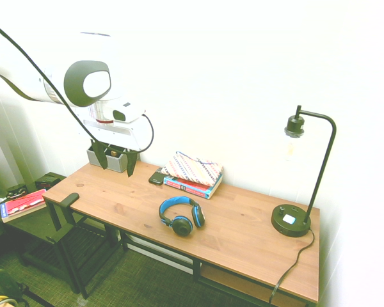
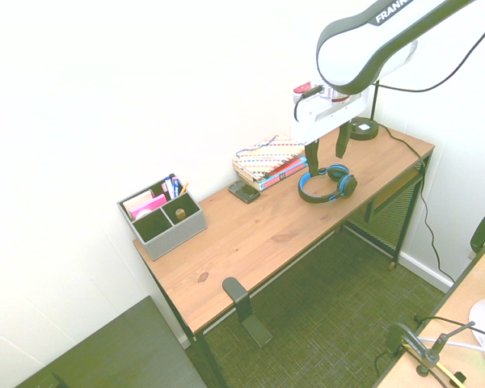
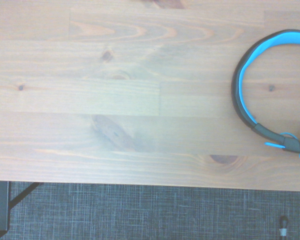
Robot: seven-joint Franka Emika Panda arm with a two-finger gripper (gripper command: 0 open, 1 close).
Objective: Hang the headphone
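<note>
One headphone (image 1: 181,216), one open tool (image 1: 115,161).

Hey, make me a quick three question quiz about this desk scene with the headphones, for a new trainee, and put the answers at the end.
1. True or false: the gripper is shut on the headphone.
2. Multiple choice: what stands at the end of the desk farthest from the grey organizer? A) a black desk lamp B) a laptop C) a mug
3. Fill in: the headphone lies flat on the desk in front of the stack of ____.

Key:
1. False. The fingers hang open above the desk, and the headphone lies untouched.
2. A.
3. Books.
</note>
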